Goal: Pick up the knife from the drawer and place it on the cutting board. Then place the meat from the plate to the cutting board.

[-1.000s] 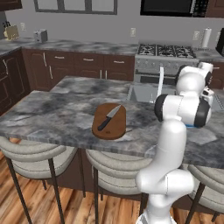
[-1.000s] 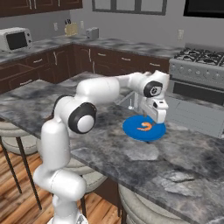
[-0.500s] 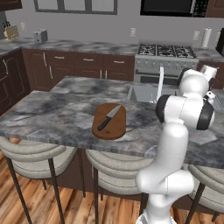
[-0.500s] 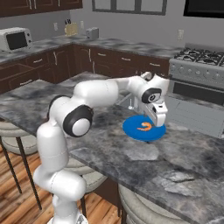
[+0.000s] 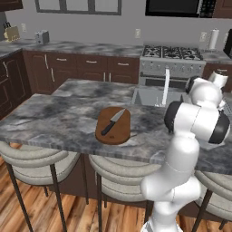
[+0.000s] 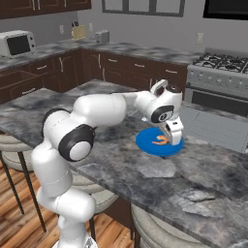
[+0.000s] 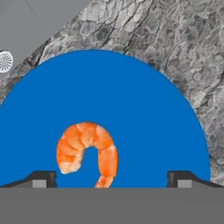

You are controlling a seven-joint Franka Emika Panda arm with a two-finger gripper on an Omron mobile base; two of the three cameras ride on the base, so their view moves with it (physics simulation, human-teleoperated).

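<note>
The knife (image 5: 113, 122) lies on the oval brown cutting board (image 5: 113, 131) at the island's near side. Farther right on the island sits the blue plate (image 6: 145, 143) with the orange curved meat (image 6: 161, 140) on it. My gripper (image 6: 175, 141) hangs open just above the plate's right side. In the hand view the meat (image 7: 87, 150) lies on the plate (image 7: 131, 96) between my two fingertips (image 7: 42, 179), nearer the left one, and nothing is held. The drawer is out of view.
A sink (image 5: 152, 96) with a tall faucet (image 5: 166, 85) is set in the island behind the board. Stools (image 5: 34, 159) line the near edge. A stove (image 6: 219, 72) and dark cabinets (image 5: 90, 68) stand along the back wall.
My hand has come down closer over the plate and the meat. The jaws have stayed wide. Knife and board have not moved.
</note>
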